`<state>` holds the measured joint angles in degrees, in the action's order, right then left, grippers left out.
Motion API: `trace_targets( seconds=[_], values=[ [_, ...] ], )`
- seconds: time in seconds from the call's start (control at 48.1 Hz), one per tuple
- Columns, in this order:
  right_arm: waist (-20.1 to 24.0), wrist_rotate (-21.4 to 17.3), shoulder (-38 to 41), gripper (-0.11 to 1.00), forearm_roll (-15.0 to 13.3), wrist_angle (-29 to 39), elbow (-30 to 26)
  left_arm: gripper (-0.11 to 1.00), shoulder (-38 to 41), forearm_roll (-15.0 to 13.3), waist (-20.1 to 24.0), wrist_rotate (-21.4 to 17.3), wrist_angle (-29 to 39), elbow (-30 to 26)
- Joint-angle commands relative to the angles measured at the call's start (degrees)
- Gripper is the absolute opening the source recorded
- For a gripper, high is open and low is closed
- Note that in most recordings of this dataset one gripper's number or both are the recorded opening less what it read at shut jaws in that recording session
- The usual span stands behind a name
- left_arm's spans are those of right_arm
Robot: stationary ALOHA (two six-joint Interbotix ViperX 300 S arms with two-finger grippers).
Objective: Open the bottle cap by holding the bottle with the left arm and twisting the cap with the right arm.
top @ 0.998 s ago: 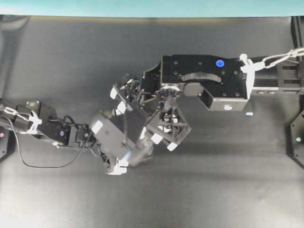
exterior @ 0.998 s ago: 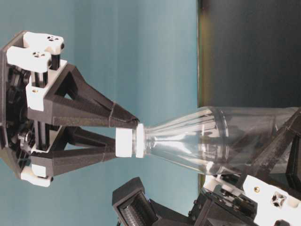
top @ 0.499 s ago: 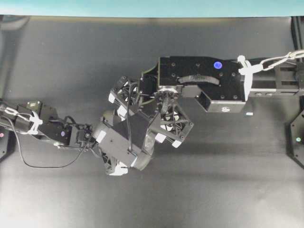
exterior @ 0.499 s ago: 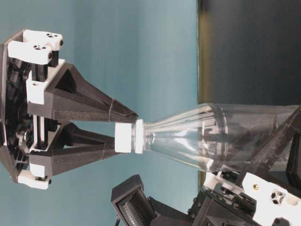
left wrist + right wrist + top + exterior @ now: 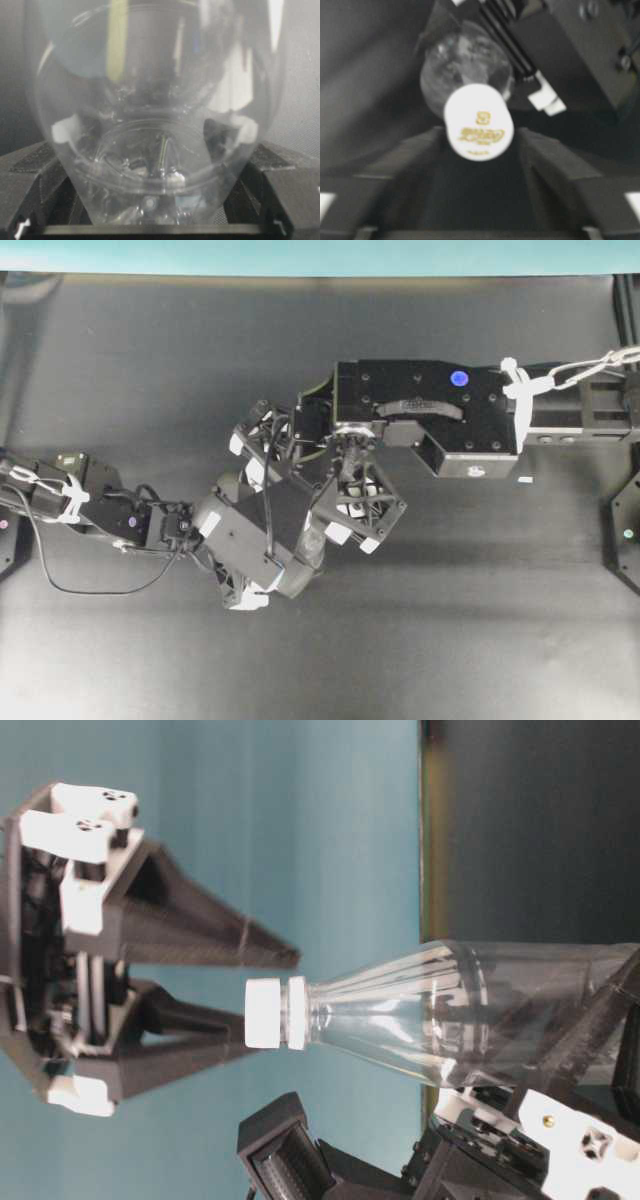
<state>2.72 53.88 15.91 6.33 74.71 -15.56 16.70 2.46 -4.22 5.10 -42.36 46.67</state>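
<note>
Two grippers on one bottle (image 5: 430,1015): left gripper (image 5: 160,200) clamps clear empty body; right gripper (image 5: 265,1000) spread wide, clear of cap (image 5: 264,1013).

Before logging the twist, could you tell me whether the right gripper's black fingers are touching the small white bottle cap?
Apart. The table-level view shows teal background between the right gripper fingers and the white bottle cap.

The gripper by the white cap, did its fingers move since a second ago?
Yes. The right gripper fingers have spread away from the bottle cap, which stayed put; the upper finger now clears it.
</note>
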Motion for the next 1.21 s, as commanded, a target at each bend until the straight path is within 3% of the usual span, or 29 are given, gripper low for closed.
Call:
trace_targets(
  seconds=[0.0, 0.083, 0.291, 0.457, 0.831, 0.894, 0.956, 1.185],
  values=[
    [-0.2, -2.6, -1.2, 0.69, 0.4, -2.1, 0.4, 0.82, -0.5, 0.2, -0.6, -0.2, 1.1, -0.4],
    [-0.3, -4.8, -2.2, 0.81, 0.4, -4.1, 2.0, 0.82, -0.5, 0.2, -0.6, -0.2, 1.8, -0.4],
    [-0.5, -10.5, -6.9, 0.8, 0.5, -6.2, 6.5, 0.82, -0.5, 0.2, -0.4, 0.0, 2.1, -0.3],
    [-1.1, -18.1, -12.6, 0.8, 0.6, -9.4, 11.3, 0.82, -0.5, 0.2, 0.4, 0.1, 2.2, -0.2],
    [-0.7, -38.8, -26.5, 0.8, 0.5, -25.2, 27.4, 0.82, -0.6, 0.2, 1.1, 0.5, 2.1, -0.1],
    [-0.2, -42.0, -28.5, 0.8, 0.5, -28.5, 30.1, 0.91, -0.6, 0.1, 1.1, 0.9, 2.2, -0.2],
    [0.4, -43.6, -30.0, 0.79, 0.4, -30.5, 32.3, 0.98, -0.8, 0.1, 1.1, 1.2, 2.4, -0.1],
    [1.1, -47.5, -35.2, 0.8, 0.4, -35.7, 38.6, 0.97, -3.7, 0.2, 1.2, 0.7, 5.0, 0.3]
  ],
)
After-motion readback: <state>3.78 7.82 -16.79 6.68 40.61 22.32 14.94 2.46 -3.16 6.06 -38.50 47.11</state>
